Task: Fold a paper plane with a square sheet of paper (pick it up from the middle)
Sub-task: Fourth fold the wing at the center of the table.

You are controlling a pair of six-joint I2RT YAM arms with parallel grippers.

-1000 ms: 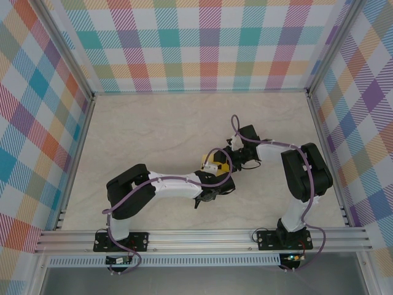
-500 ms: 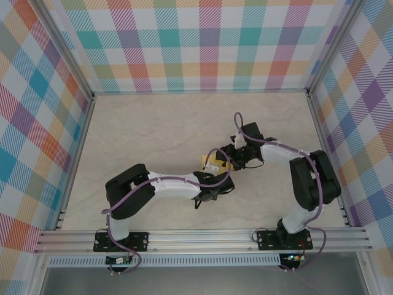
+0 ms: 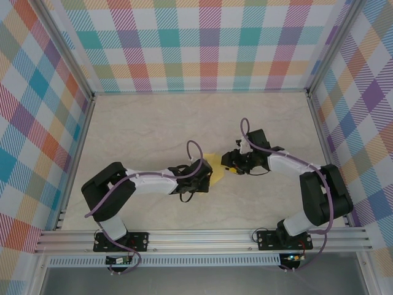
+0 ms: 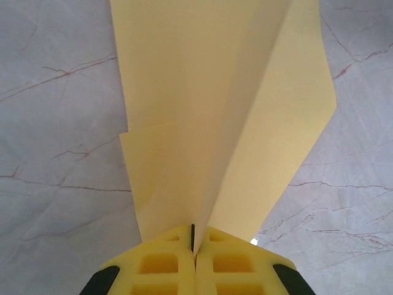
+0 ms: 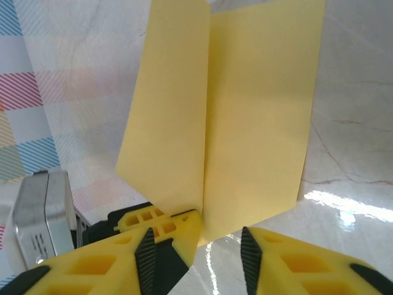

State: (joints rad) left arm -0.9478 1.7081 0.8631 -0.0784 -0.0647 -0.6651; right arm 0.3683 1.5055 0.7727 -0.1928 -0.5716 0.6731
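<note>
The square sheet of paper (image 3: 215, 170), plain yellow and creased down its middle, stands up off the table between my two grippers. My left gripper (image 3: 206, 178) is shut on its centre crease, and in the left wrist view the paper (image 4: 221, 110) rises in two flaps from the pinched jaws of that gripper (image 4: 194, 241). My right gripper (image 3: 229, 166) faces it from the right. In the right wrist view the paper (image 5: 245, 123) hangs just ahead of the right gripper (image 5: 196, 258), which is open, its fingers well apart on either side of the lower edge.
The marble-patterned table (image 3: 153, 126) is boxed in by plaid walls (image 3: 196, 43) on three sides, with an aluminium rail (image 3: 202, 238) along the near edge. A purple cable (image 3: 195, 147) loops above the left wrist. The left gripper's yellow fingers (image 5: 161, 221) show below the paper.
The left gripper has closed on the paper's crease and has tilted in place. The right arm has moved slightly to the right and up.
</note>
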